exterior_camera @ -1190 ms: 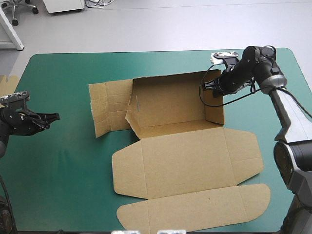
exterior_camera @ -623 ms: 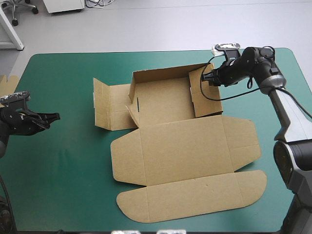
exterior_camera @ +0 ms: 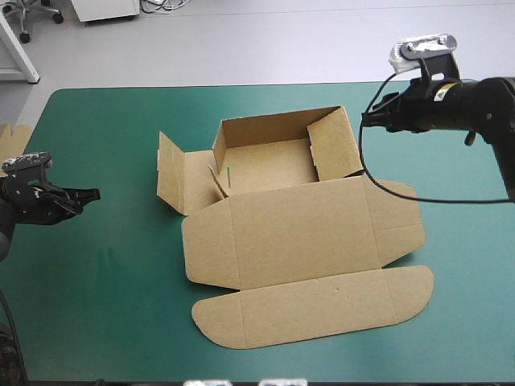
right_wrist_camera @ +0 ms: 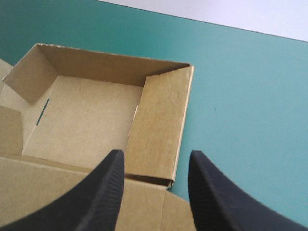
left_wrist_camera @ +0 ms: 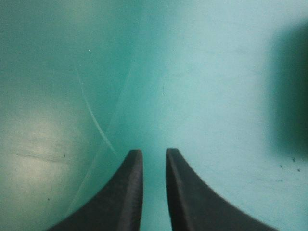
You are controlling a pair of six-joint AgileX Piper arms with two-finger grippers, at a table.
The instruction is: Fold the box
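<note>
The brown box [exterior_camera: 269, 157] lies mid-table as a half-formed tray. Its back wall stands, its right wall [exterior_camera: 334, 145] stands folded inward, and its left flap [exterior_camera: 173, 173] is still spread out to the side. The lid [exterior_camera: 306, 233] lies flat toward the front edge. My right gripper [exterior_camera: 368, 119] hovers open just right of the right wall, apart from it. In the right wrist view the right gripper [right_wrist_camera: 155, 156] is empty, with the right wall [right_wrist_camera: 161, 120] ahead of it. My left gripper [exterior_camera: 90, 193] sits shut near the left edge, and the left gripper [left_wrist_camera: 154, 154] is over bare cover.
An edge of more brown board [exterior_camera: 14, 137] shows at the table's left edge. Bare teal-green cover [exterior_camera: 105, 265] lies between my left gripper and the box, and more of it lies to the right of the box [right_wrist_camera: 240, 120].
My right gripper folded the box's right wall inward, let it go, and drew back up and to the right. The box slid slightly toward the back of the table. The left arm stayed still.
</note>
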